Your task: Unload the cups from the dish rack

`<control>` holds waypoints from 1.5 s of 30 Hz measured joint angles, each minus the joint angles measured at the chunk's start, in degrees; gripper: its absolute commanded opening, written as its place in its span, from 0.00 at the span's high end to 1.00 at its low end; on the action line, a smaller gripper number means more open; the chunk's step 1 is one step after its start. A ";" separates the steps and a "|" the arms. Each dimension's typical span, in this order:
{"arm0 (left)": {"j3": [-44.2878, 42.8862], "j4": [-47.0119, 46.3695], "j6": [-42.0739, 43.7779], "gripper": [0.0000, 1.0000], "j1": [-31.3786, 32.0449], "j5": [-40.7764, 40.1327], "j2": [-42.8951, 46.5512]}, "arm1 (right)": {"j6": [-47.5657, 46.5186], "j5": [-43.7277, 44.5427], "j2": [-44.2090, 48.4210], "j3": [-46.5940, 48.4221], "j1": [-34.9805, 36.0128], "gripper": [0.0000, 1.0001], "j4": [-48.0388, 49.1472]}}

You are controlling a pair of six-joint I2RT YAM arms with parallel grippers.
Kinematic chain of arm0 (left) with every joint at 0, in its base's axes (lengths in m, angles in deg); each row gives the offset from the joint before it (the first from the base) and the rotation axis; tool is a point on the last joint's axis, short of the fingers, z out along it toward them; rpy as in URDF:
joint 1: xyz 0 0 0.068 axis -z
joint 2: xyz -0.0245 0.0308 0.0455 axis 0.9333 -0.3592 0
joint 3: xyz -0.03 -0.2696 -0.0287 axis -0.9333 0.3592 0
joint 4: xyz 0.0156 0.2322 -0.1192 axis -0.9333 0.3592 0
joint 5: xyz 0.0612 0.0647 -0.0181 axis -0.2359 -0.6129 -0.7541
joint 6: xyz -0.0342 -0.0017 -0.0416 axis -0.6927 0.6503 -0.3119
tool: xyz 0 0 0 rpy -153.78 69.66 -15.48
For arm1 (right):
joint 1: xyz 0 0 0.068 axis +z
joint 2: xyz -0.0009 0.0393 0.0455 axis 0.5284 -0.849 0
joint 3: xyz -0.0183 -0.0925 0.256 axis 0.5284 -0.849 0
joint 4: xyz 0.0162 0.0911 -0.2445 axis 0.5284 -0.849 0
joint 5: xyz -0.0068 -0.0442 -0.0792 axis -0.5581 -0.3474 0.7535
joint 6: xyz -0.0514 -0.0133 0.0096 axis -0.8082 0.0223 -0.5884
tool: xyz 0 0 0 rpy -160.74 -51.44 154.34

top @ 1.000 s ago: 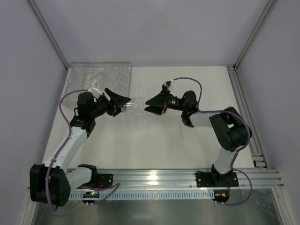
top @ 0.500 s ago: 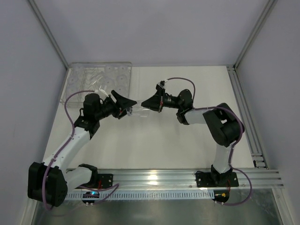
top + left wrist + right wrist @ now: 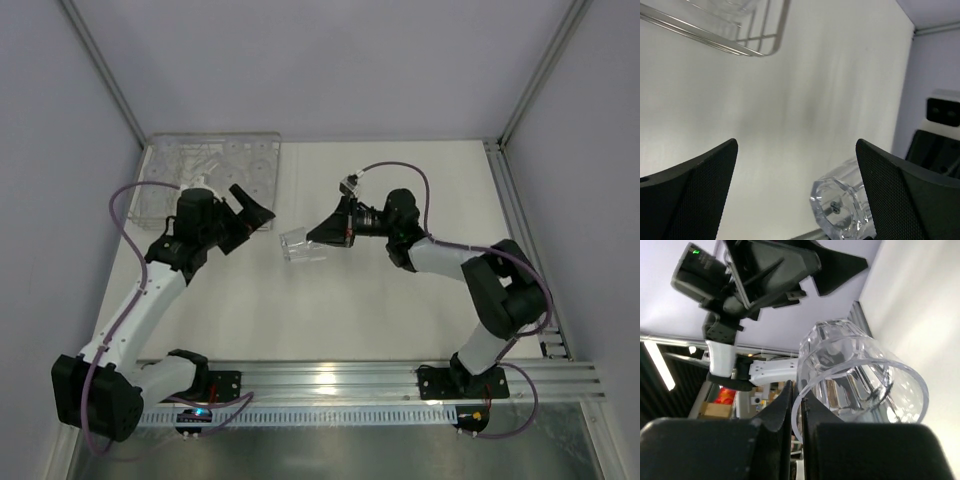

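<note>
A clear plastic cup [image 3: 298, 246] hangs above the table's middle, held by its rim. My right gripper [image 3: 318, 238] is shut on that rim, which sits pinched between the fingers in the right wrist view, cup [image 3: 860, 375], gripper [image 3: 796, 390]. My left gripper [image 3: 252, 210] stands open and empty to the cup's left, apart from it. In the left wrist view the cup's faceted base [image 3: 842, 210] shows low between the wide fingers of the gripper [image 3: 796, 145]. The wire dish rack [image 3: 160, 200] sits at the back left with several clear cups [image 3: 225, 165] in it.
A corner of the rack [image 3: 755, 47] shows at the top of the left wrist view. The enclosure's walls close in on the left, back and right. A metal rail [image 3: 380, 378] runs along the near edge by the arm bases.
The cup has passed from my left gripper to my right one. The left gripper opened and drew back left toward the rack. The right gripper shut on the rim and holds the cup.
</note>
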 measured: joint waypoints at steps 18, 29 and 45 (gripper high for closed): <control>-8.76 14.78 16.44 0.00 -2.84 -30.88 -3.10 | -68.35 51.25 -5.81 44.09 36.96 0.96 -107.89; -10.21 10.08 20.31 0.00 -11.08 -29.40 -9.88 | -69.66 57.92 -16.20 52.59 44.48 0.96 -116.30; -13.11 1.95 21.22 0.00 -15.37 -21.68 -23.74 | -70.34 56.63 -23.23 57.44 45.22 0.96 -116.39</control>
